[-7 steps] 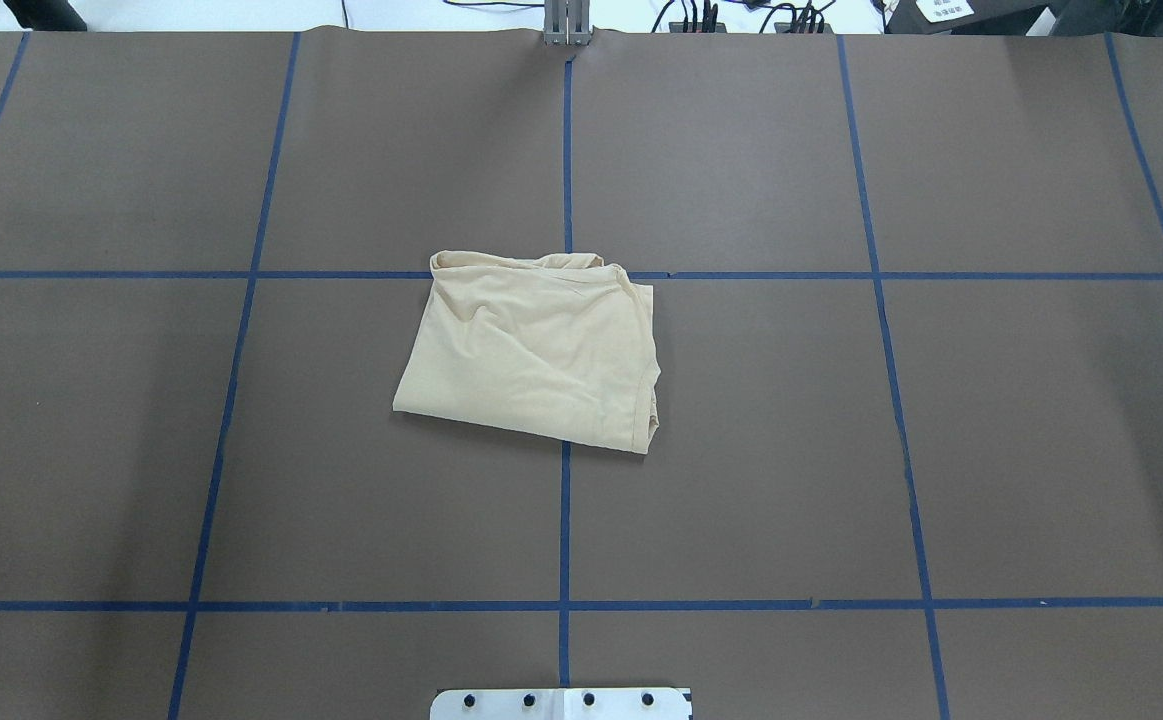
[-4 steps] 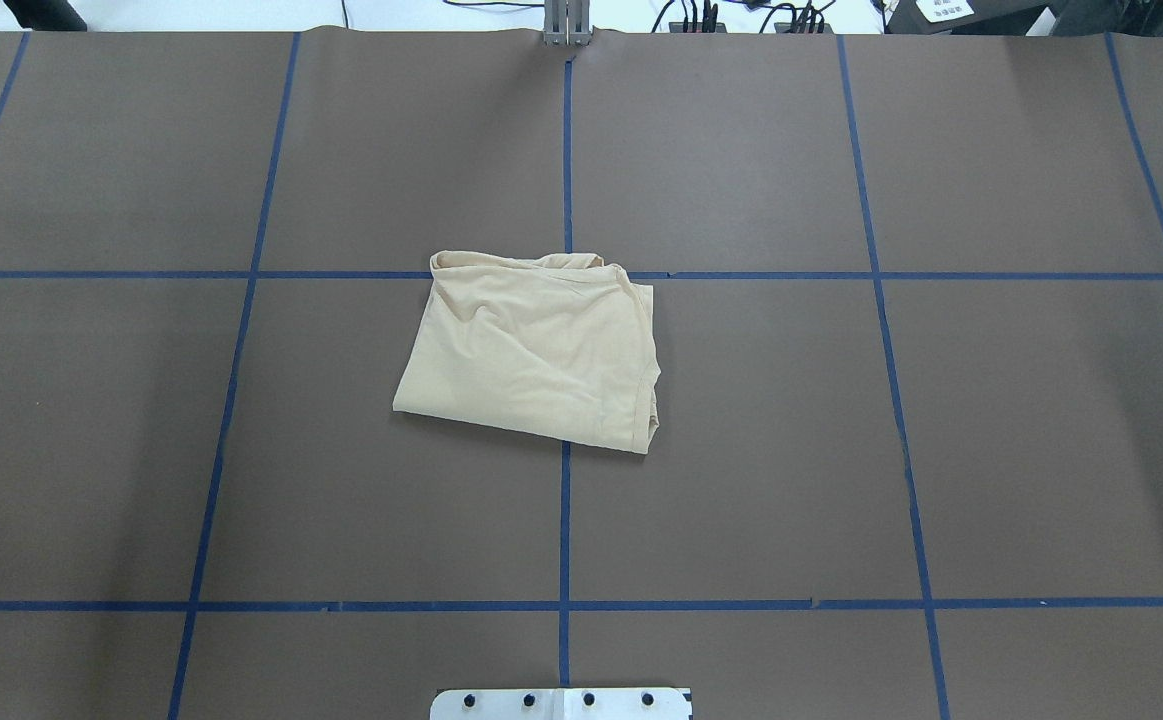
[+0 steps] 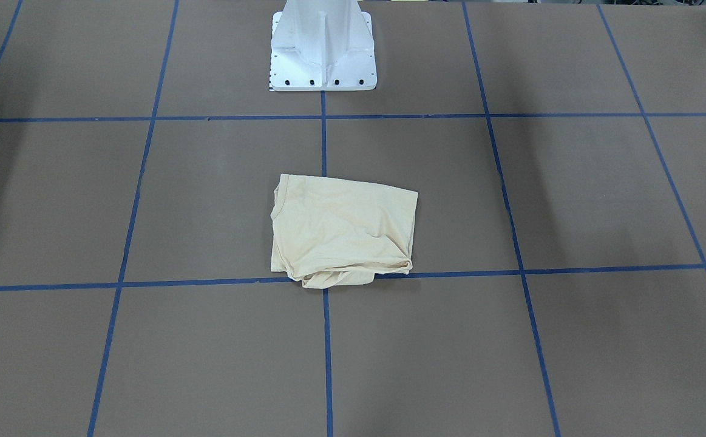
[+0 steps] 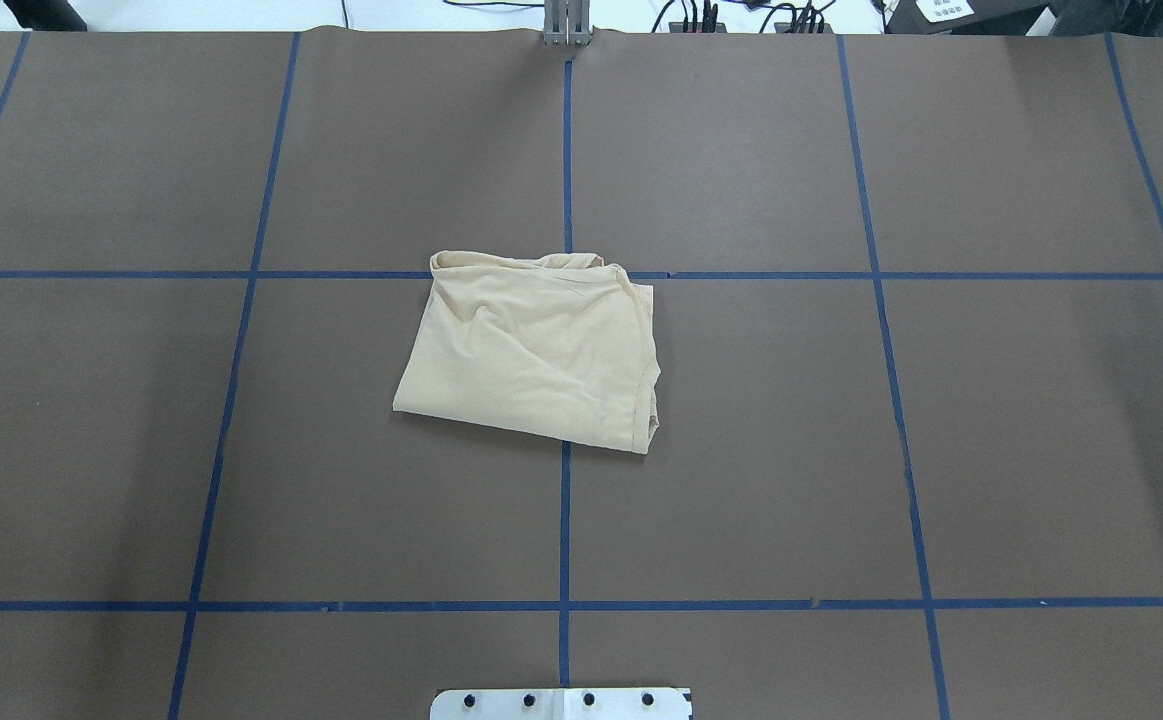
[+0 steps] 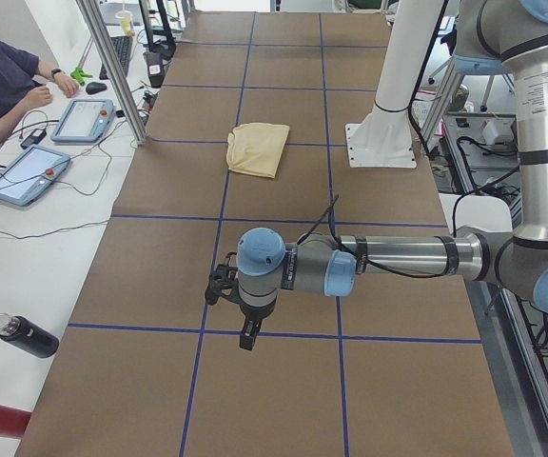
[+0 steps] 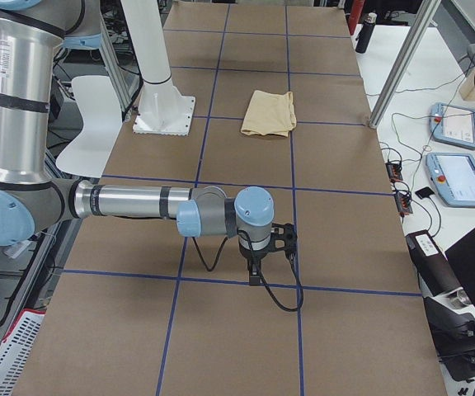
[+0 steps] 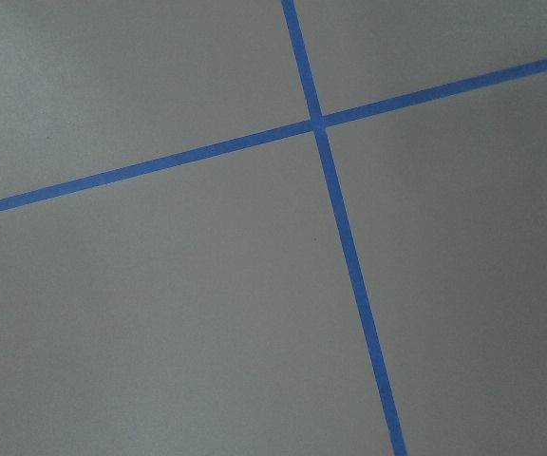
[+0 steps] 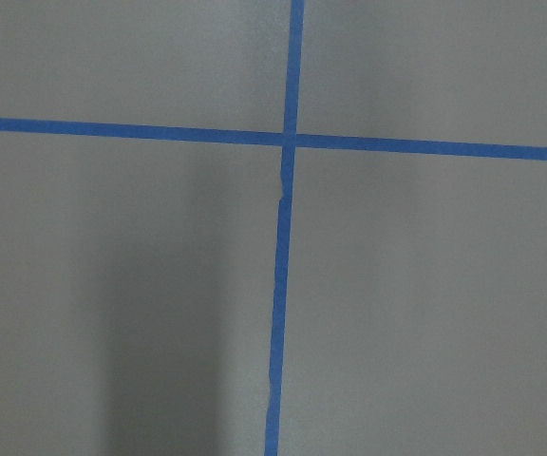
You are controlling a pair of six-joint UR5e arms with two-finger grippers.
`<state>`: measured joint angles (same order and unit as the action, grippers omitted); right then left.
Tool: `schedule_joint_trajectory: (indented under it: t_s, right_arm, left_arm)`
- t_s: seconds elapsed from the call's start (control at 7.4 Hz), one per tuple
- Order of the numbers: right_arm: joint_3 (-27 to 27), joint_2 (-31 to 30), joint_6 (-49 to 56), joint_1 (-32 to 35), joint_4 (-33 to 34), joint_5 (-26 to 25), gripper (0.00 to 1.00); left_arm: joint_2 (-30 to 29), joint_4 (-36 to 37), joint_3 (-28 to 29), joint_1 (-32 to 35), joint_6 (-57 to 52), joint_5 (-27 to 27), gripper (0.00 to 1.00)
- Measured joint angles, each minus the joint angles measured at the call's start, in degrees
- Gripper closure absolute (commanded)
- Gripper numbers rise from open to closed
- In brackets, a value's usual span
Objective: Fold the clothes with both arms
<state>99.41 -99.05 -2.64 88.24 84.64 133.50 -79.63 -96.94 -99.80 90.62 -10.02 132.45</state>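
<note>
Left end of the bench (image 4: 91, 450): the left arm (image 5: 398, 255) reaches out level over the brown surface, and its claw (image 5: 246, 339) points straight down well above the bench. This claw appears only in the side view, so I cannot tell whether it is wide or narrow. It holds nothing that can be seen. The left wrist view shows only bare bench and a tape crossing (image 7: 317, 121).

Centre: the T-shirt (image 4: 531, 350) lies flat on the bench, folded into a compact, roughly rectangular bundle. It sits across the centre tape line, and its far edge overlaps the cross line. The fabric is creased, with layers bunched along the far edge and down the robot's right-hand side. It lies some way in front of the white pedestal (image 3: 322, 45). Both claws are well apart from it.

Right end: the right arm (image 6: 130, 202) is stretched out level in the same way, with its claw (image 6: 255, 277) pointing down well above the bench. It too appears only in a side view, so I cannot tell how its fingers stand. The right wrist view shows bare bench and a tape crossing (image 8: 290, 140).

A seated person (image 5: 3, 81) is at a side table beyond the bench edge.
</note>
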Motion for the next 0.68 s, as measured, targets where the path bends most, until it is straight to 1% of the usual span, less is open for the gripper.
schedule_joint_trajectory:
  t_s: [0.68]
  right_arm:
    - [0.0, 0.0, 0.0, 0.0, -0.6, 0.0, 0.0]
  left_arm:
    - [-0.1, 0.0, 0.0, 0.0, 0.0, 0.0, 0.0]
